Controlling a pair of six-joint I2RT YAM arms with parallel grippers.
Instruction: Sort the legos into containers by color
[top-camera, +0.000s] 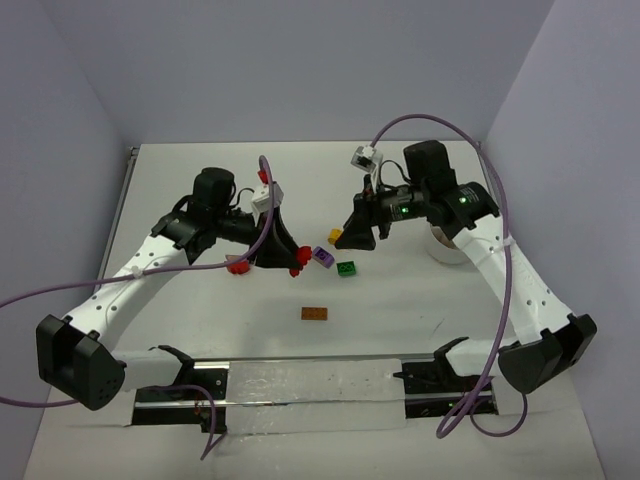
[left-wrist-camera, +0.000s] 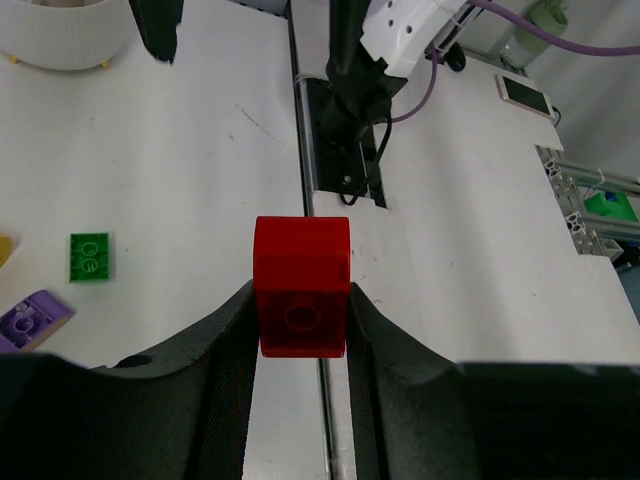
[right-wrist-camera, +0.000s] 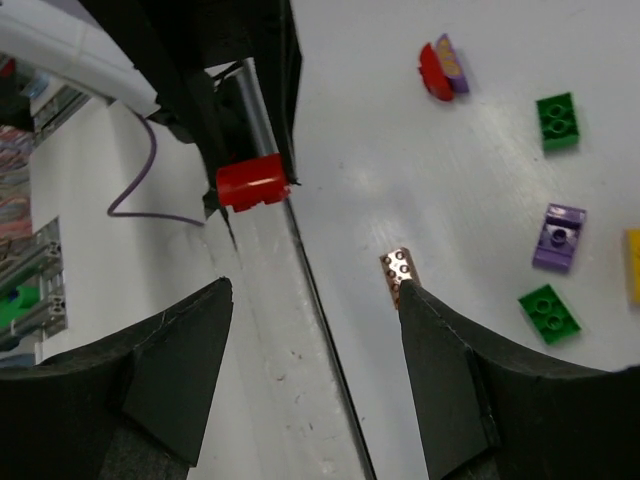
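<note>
Red lego (left-wrist-camera: 301, 268) pinched in left gripper (left-wrist-camera: 300, 296).

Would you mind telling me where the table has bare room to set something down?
Free: the table's far strip by the back wall, and the band between the orange-brown brick and the front rail. Crowded: the middle, where yellow, purple and green bricks lie between the left gripper and right gripper.
</note>
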